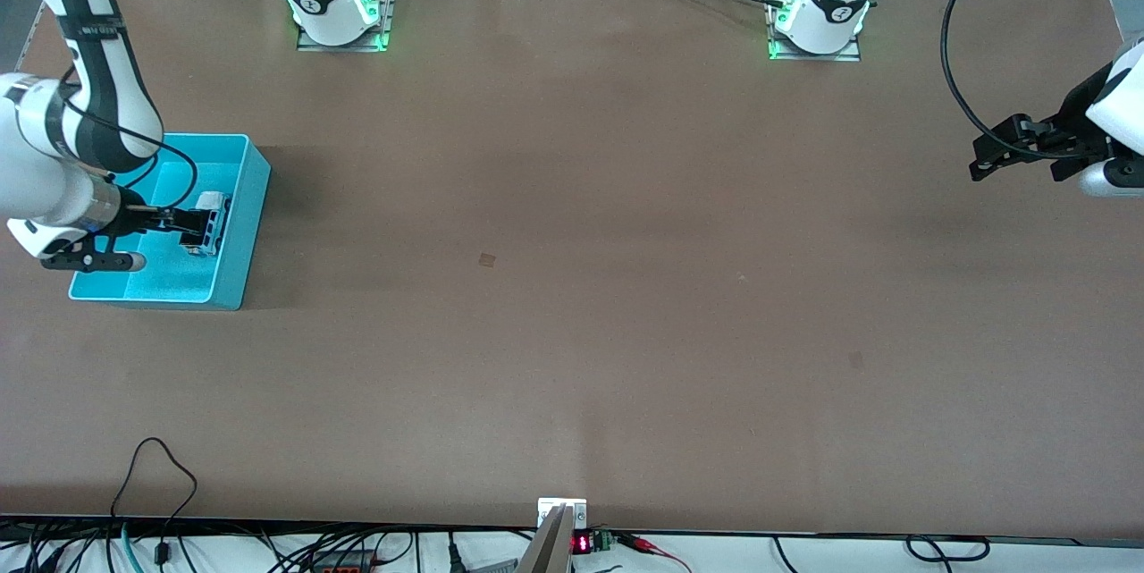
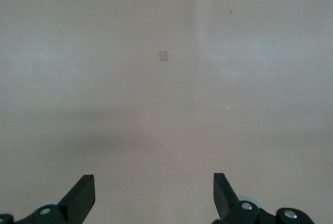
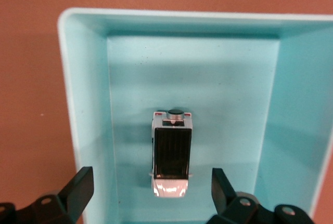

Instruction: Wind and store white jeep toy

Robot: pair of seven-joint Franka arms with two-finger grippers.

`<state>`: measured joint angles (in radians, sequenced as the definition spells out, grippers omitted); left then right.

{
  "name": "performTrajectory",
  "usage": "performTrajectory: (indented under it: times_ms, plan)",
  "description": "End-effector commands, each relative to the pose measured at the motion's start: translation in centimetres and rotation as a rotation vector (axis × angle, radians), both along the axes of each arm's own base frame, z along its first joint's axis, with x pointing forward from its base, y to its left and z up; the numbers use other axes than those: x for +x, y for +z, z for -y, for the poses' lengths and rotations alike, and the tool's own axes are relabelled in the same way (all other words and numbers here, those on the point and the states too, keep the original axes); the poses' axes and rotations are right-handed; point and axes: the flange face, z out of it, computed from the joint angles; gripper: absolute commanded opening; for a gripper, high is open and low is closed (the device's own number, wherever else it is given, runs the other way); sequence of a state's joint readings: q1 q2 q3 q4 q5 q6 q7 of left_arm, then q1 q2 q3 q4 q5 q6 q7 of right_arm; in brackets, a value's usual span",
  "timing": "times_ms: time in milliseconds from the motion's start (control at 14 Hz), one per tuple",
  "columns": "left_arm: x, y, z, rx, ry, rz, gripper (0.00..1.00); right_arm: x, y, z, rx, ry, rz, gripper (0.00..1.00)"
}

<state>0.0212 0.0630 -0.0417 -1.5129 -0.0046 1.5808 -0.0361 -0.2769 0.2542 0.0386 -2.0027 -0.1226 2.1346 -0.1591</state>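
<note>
Though released, white jeep toy (image 3: 171, 154) beneath right end effector (image 3: 151, 190)

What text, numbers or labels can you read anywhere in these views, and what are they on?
Red digits on the small display at the table's near edge: lit, too small to read.
Round marks on the two arm bases: too small to read.
White jeep toy and turquoise bin: no text visible.
</note>
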Motion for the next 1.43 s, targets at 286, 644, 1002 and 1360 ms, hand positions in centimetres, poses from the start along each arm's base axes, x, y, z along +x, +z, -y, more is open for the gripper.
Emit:
performTrajectory:
  times_ms: [286, 644, 1002, 1360]
  plan:
    - [-0.5, 0.4, 0.1, -0.022, 0.007, 0.007, 1.0, -0.2, 14.0, -3.8, -0.022, 0.057, 0.051, 1.0]
    - [-0.5, 0.5, 0.1, -0.022, 0.008, 0.011, 1.0, -0.5, 21.6, -4.8, -0.02, 0.041, 0.131, 1.0]
    - [-0.5, 0.6, 0.2, -0.024, 0.006, 0.018, 1.0, -1.3, 26.3, -6.7, 0.0, 0.059, 0.11, 1.0]
    - [-0.5, 0.5, 0.2, -0.024, 0.005, 0.013, 1.0, -0.6, 27.0, -10.4, 0.002, 0.119, 0.099, 1.0]
